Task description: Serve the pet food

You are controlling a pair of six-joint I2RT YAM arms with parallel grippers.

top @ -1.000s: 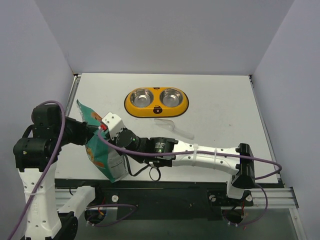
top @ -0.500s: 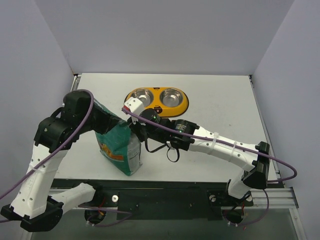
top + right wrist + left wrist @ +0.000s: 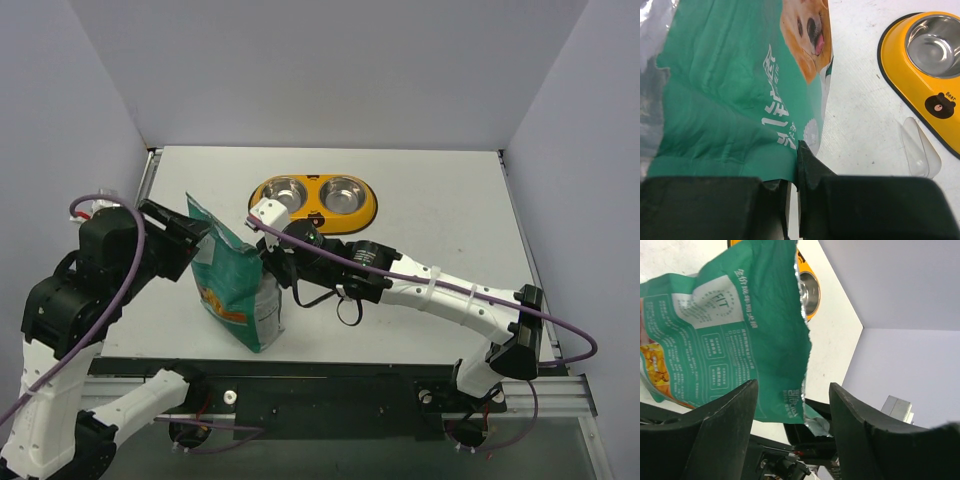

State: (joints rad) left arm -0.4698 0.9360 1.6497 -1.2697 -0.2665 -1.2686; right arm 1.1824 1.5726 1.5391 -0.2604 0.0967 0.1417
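pet food: can't be told, no kibble is seen in any view
bag (image 3: 232, 285): teal and white with a golden dog printed on it, stood upright on the worktop (image 3: 450, 220), top torn open pretty raggedly, silver lining shown
right jaws: clamped together on the bag's upper right corner
left jaws: held wide apart at the bag's upper left corner; the torn edge is framed between them in the wrist view, but contact can't be told
feeder (image 3: 314, 226): yellow, two steel bowls, little bear printed on it, set behind and right of the bag, not touching it
scoop (image 3: 919, 149): clear plastic, laid flat right of the bag, just beside the feeder's bag-facing side
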